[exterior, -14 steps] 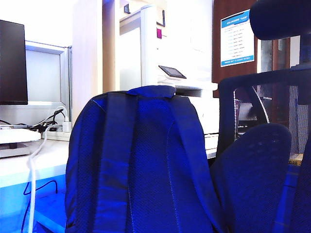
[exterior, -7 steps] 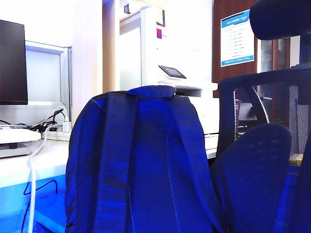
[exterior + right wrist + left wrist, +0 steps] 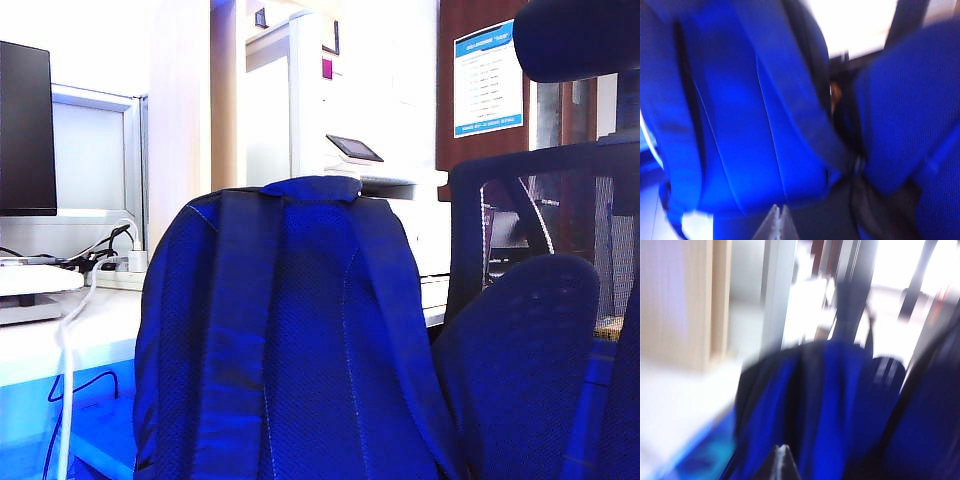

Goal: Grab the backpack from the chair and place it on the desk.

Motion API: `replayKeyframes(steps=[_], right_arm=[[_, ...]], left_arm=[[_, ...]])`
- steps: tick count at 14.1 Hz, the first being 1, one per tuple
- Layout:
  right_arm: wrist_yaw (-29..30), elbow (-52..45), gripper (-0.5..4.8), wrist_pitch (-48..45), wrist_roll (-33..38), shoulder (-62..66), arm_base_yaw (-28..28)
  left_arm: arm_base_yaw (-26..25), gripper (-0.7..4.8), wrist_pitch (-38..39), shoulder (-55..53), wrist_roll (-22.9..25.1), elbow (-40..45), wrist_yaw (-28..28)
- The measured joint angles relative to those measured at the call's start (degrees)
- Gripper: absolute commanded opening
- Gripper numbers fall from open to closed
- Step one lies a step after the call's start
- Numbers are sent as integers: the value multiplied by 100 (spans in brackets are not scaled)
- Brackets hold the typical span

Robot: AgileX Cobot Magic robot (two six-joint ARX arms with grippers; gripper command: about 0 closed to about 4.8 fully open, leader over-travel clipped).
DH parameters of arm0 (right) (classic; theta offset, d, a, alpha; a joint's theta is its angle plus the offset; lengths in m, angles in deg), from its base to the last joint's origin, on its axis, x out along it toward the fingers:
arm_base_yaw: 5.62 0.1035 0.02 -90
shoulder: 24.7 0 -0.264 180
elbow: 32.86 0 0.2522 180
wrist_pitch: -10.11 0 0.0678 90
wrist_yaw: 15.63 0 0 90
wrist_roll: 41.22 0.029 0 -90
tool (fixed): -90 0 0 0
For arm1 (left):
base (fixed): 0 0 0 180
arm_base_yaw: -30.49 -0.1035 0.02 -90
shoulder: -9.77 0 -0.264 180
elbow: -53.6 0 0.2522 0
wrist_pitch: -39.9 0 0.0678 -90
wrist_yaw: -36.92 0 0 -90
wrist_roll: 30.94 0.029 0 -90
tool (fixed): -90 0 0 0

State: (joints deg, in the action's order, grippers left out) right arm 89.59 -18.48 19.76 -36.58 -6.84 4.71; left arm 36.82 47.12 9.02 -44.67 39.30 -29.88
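The dark blue backpack [image 3: 290, 340] stands upright on the chair [image 3: 525, 350], straps and mesh back facing the exterior camera, its grab loop on top. The white desk [image 3: 40, 335] runs behind it on the left. Neither gripper shows in the exterior view. In the blurred left wrist view, my left gripper [image 3: 782, 449] is shut and empty, its tips pointing at the backpack [image 3: 830, 405] from a short distance, with the desk [image 3: 675, 400] beside it. My right gripper [image 3: 779, 209] is also shut and empty, low before the backpack [image 3: 740, 110], the chair's cushion [image 3: 910, 100] alongside.
A white printer [image 3: 365, 120] stands behind the backpack. A black monitor [image 3: 25, 125], a power strip with cables [image 3: 105, 262] and a white cord lie on the desk. Pale wood partition panels [image 3: 180, 110] rise behind. The chair's mesh back and headrest [image 3: 575, 35] fill the right side.
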Motion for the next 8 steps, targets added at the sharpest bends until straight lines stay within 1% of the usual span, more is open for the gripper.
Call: replayKeyframes(steps=[1, 2, 3, 5, 6, 7, 8], right_arm=[[4, 0, 0, -114, 109, 0, 0], [9, 2, 1, -251, 435, 0, 0], [72, 15, 5, -341, 776, 0, 0], [293, 149, 24, -501, 1016, 2, 2], [378, 282, 46, -507, 1036, 2, 4], [402, 387, 89, -522, 1040, 0, 4], [407, 568, 110, -546, 1047, 0, 4]], left_arm=[[0, 160, -323, 0, -330, 0, 2], [0, 200, -608, 0, -612, -13, 4], [0, 224, -614, 0, -743, -149, 20], [0, 281, -656, 0, -776, -509, 24], [0, 307, -680, 0, -774, -658, 24], [0, 342, -699, -15, -774, -748, 24], [0, 366, -704, -186, -774, -887, 28]])
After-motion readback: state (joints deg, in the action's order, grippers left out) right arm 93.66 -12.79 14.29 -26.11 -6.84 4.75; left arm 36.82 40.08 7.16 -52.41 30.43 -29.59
